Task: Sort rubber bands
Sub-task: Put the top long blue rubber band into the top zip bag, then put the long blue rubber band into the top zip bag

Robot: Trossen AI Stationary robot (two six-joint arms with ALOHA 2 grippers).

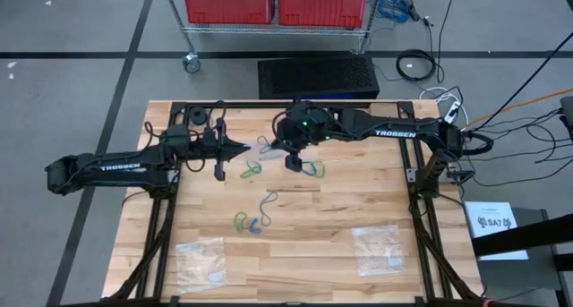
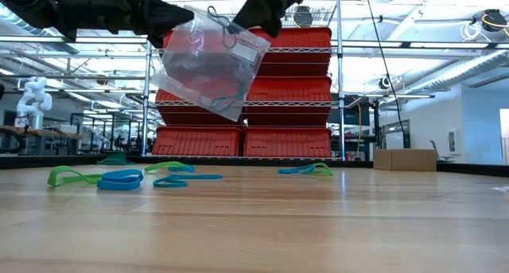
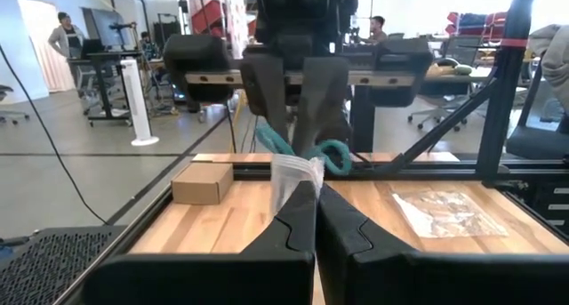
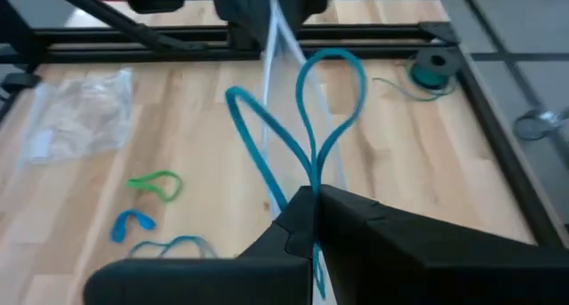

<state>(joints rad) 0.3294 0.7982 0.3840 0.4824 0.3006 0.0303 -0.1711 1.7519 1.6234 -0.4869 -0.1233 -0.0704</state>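
A clear plastic bag [image 2: 208,62] hangs in the air over the middle of the table's far half, between my two grippers. My left gripper [image 1: 240,149] is shut on it from the left. My right gripper [image 1: 291,155], coming from the right, is shut on a teal-blue rubber band [image 4: 311,118] at the bag's upper edge. Other rubber bands lie loose and flat on the wood: green and blue ones [image 1: 251,170] below the bag, a blue-green pair [image 1: 311,169] to the right, and more [image 1: 251,223] nearer the front. My left gripper pinches the bag's upper edge [image 3: 298,173] between its two fingers, coming level from the table's left. The bag hangs below, clear of the table, tilted. My right gripper pinches the teal-blue band [image 4: 307,176] between its fingertips, slanting down from the right. The band's loops stick out past the fingers toward the bag's edge [image 4: 283,47]. Whether the fingers also hold that edge, I cannot tell.
Two more clear bags lie flat near the front, one at the left [image 1: 200,260] and one at the right [image 1: 377,247]. Black frame rails [image 1: 295,104] border the table. A rack of red bins [image 1: 277,3] stands beyond the far edge.
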